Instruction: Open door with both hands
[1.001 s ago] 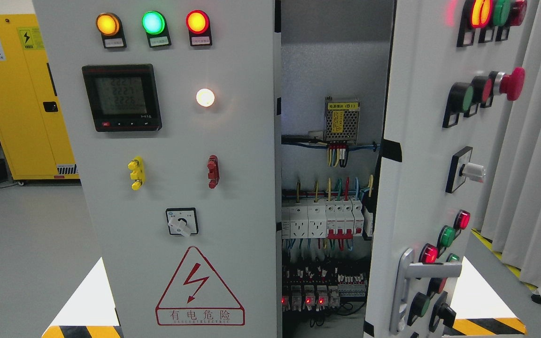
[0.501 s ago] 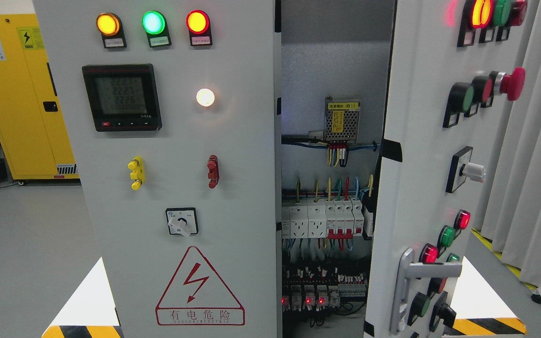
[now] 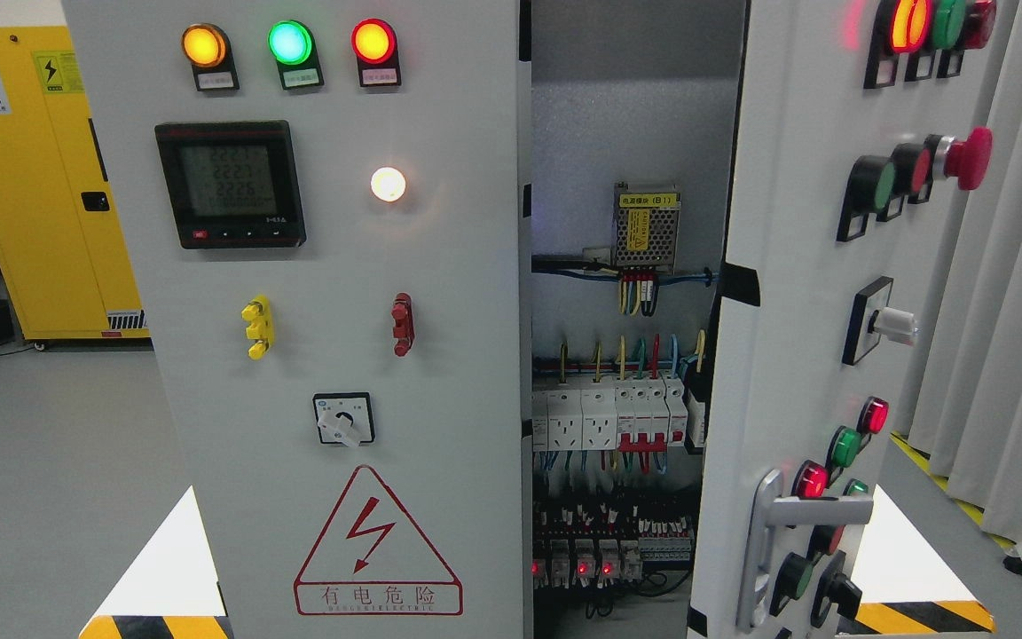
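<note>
- Neither of my hands shows in the head view, so I cannot tell how their fingers stand
- The right door [image 3: 795,293] of the cabinet [image 3: 334,266] is swung open toward me, its silver handle [image 3: 777,532] near the door's lower edge
- Breakers [image 3: 617,417] and wiring show in the gap between the door and the left panel
</note>
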